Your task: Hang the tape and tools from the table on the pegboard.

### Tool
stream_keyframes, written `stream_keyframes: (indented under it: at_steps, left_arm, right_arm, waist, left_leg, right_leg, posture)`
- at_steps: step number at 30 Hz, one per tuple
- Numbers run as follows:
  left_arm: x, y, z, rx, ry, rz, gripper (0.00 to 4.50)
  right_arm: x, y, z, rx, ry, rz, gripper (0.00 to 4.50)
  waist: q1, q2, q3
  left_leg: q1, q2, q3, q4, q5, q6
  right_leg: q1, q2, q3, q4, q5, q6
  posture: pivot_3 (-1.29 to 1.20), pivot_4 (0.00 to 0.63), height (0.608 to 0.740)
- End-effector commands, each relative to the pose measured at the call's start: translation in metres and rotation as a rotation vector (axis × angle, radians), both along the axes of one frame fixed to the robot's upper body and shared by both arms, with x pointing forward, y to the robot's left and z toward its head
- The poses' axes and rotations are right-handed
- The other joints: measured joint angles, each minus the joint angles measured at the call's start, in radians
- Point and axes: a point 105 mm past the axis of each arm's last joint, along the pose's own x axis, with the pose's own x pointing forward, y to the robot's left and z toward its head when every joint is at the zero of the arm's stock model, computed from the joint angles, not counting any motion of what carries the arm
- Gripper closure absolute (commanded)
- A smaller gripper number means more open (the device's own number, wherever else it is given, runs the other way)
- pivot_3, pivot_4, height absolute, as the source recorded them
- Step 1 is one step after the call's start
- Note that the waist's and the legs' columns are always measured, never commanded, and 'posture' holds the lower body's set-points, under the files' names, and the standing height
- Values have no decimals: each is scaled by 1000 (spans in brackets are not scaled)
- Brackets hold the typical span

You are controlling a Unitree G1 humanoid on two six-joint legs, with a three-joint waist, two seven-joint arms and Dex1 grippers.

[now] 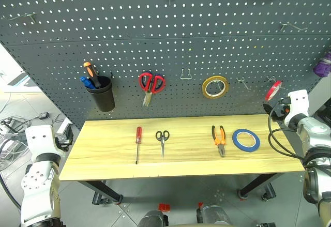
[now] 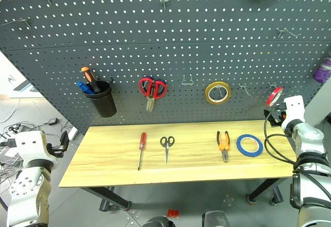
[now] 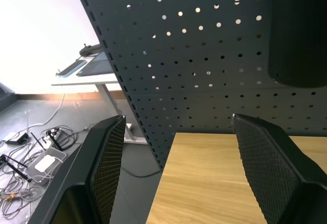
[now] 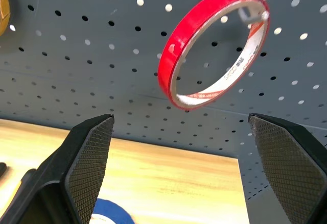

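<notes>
Table [image 1: 103, 157], middle: screwdriver [image 1: 137, 144], small scissors [image 1: 162, 141], pliers [image 1: 219, 139] in a row; blue tape [image 1: 246, 139] lay near the right edge. Pegboard [image 1: 155, 41] stood behind. Left gripper [image 3: 173, 173] and right gripper [image 4: 181, 170] were both spread wide, holding nothing. Risk: the thin, flat tape might slip from the fingers, or the hanging red tape [image 4: 212, 50] get knocked.

A red tape ring [image 4: 213, 50] is seen hung on a pegboard [image 4: 102, 55] hook, above and between the spread fingers [image 4: 89, 168]. The table [image 4: 168, 178] and blue tape [image 4: 110, 213] lie beneath them.
</notes>
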Motion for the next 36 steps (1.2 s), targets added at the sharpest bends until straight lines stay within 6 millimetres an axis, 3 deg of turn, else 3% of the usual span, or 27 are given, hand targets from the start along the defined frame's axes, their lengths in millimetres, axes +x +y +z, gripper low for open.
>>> stream_keyframes:
  at_steps: [1,10,14,19,25,32,36]
  left_arm:
    - [4,-5,14,58,-34,-54,995]
    - [2,-14,10,43,-11,-118,995]
    - [7,-54,14,-19,-35,-309,995]
    - [21,-109,15,48,10,-545,995]
    - [29,-150,18,41,50,-741,995]
    - [19,-202,10,25,173,-1051,995]
    - [27,-229,8,-58,209,-1166,995]
  right_arm:
    - [6,-3,21,-25,-60,-4,0]
    - [7,4,16,-44,-35,39,0]
    - [4,19,2,-41,17,123,0]
    - [-1,39,-17,-170,92,228,0]
    - [-8,61,-31,-218,203,319,0]
    - [-15,79,-57,-281,409,387,0]
    - [-11,96,-68,-275,487,422,0]
  waist:
    - [0,0,0]
    - [-2,0,0]
    - [-3,0,0]
    - [-7,1,1]
    - [-31,5,18]
    - [-64,6,68]
    - [-77,2,114]
  left_leg:
    - [0,0,0,0,0,0]
    - [0,0,0,0,0,0]
    - [0,0,0,0,0,0]
    - [0,0,0,0,0,0]
    - [-1,0,1,0,0,1]
    - [-1,1,2,1,-1,3]
    - [-1,2,4,2,-1,4]
  right_leg:
    - [0,0,0,0,0,0]
    - [0,0,0,0,0,0]
    - [0,0,0,0,0,0]
    - [1,0,0,0,0,0]
    - [0,0,0,0,0,0]
    - [0,0,1,0,0,0]
    - [0,0,1,1,0,0]
  posture:
    - [-177,24,740]
    - [-175,31,740]
    - [-215,45,740]
    - [-257,72,740]
    - [-298,113,740]
    - [-351,173,740]
    - [-374,239,740]
